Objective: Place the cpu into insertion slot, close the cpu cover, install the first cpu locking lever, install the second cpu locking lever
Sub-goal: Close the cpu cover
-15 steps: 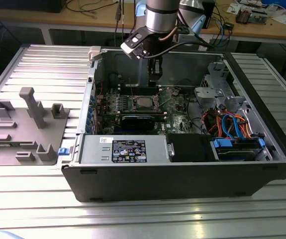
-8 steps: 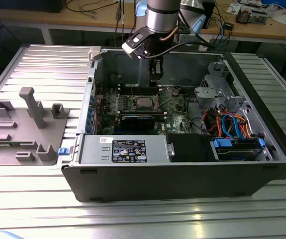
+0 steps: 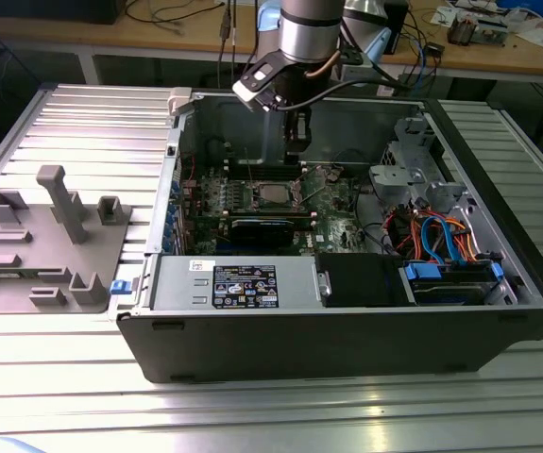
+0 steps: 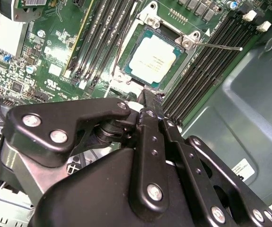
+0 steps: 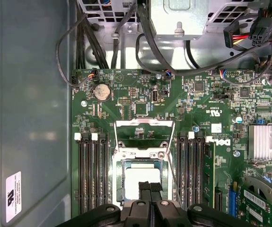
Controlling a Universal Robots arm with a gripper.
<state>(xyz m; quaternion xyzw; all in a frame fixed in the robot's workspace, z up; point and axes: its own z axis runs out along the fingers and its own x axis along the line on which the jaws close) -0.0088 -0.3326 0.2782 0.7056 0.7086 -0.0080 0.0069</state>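
Note:
The cpu, a silvery square chip, lies in the insertion slot on the green board; it also shows in the second wrist view and the exterior view. The cpu cover, a thin metal frame, stands swung open on the side of the slot toward the coin cell. One thin wire locking lever sticks out sideways, raised off the board. My gripper hangs just above the cpu's near edge, fingers pressed together with nothing between them. From outside, the gripper hovers over the slot.
Long black memory slots flank the socket on both sides. A finned heatsink and a green card lie to one side. Cables and drive cages crowd the exterior view's right. The case wall runs close by.

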